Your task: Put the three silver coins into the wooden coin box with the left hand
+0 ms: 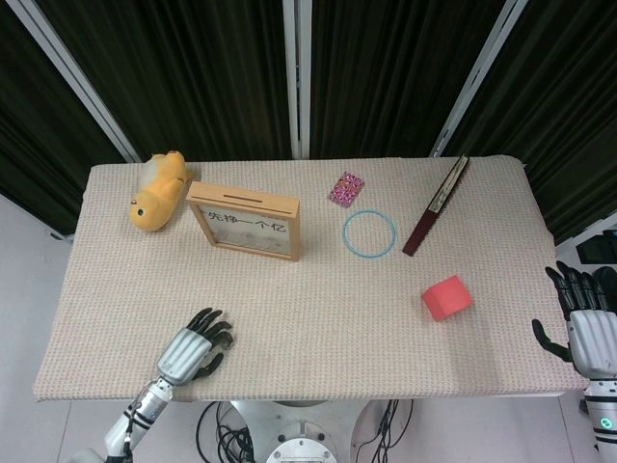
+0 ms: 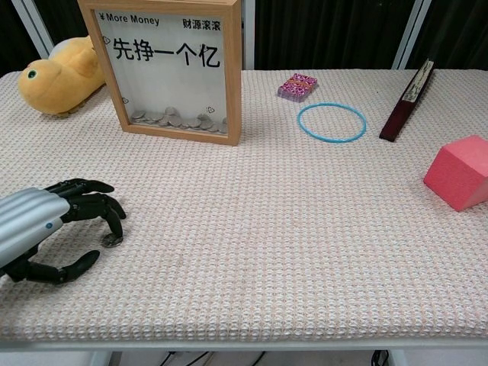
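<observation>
Left hand low over the beige woven tablecloth near its front edge, dark fingers curled down, one tip touching a small silver coin lying flat, not lifted. The glass-fronted wooden coin box stands upright at the hand's one o'clock, well apart. Right hand hangs off the table's right edge, fingers spread, empty.
</observation>
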Controlling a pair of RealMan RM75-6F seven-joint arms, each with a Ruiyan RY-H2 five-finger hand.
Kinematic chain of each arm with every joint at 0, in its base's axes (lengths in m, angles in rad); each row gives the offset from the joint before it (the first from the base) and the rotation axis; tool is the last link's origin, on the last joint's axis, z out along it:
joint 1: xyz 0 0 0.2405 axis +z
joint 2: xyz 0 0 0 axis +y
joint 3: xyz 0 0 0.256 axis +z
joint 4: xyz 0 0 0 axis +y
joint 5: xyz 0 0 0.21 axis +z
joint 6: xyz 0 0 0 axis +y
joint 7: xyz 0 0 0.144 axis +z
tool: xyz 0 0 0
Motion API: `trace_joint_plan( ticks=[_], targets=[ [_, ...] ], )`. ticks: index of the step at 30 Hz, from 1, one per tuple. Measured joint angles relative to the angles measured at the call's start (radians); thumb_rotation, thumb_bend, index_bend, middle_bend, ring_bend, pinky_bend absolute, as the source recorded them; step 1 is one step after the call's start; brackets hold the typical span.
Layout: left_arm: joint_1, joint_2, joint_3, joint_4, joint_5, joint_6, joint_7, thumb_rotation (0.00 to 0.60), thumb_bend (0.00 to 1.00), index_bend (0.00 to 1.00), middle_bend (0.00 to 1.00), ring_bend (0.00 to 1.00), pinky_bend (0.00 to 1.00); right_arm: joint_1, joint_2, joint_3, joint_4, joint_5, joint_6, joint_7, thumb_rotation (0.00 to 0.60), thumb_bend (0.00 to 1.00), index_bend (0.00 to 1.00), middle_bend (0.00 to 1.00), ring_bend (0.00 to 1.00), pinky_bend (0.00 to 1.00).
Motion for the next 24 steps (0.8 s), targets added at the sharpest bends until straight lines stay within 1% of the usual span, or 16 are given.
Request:
trace_joint_plan(
  ticks=[24],
  targets=[
    [-0.019,-0.020,-0.010,0.026,-0.004,-0.025,-0.012,0.600,0.30,0.39,0.24,0.08,0.11,-0.003,0.003,0.000,0.003,0.003,0.002,0.005,0.600,0.33,0.00,0.00,0.00,0.00]
  ],
)
